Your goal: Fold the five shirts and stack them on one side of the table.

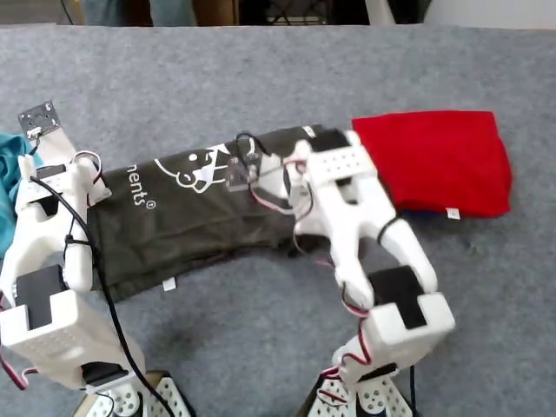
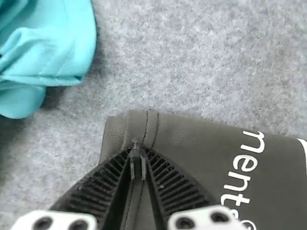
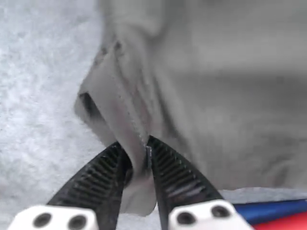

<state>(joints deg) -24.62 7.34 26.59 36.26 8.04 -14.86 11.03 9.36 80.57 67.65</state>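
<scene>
The grey, felt-like surface (image 1: 261, 69) runs across the whole high view. A long, loosely folded dark olive shirt (image 1: 200, 217) with white print lies slantwise over its middle. Just beside that shirt's far end sits a folded red shirt (image 1: 434, 161), squared off near one edge of the surface. A crumpled teal shirt (image 1: 9, 165) pokes in at the opposite edge. The white left arm (image 1: 48, 234) stands over the near end of the dark olive shirt, and the white right arm (image 1: 356, 217) leans across the shirt's far part. Its body and loose cables (image 1: 269, 195) hide the cloth beneath them. In the left wrist view, the left end effector (image 2: 137, 163) has its black ribbed fingers (image 2: 108, 179) pressed together on the stitched hem at the shirt's corner. The teal shirt is bunched on bare surface a little apart from it. In the right wrist view, the right end effector (image 3: 146, 153) is pinched on a raised fold of the same shirt, lifting the cloth into a ridge. A strip of blue cloth (image 3: 273, 211) and a sliver of the red shirt show close by.
</scene>
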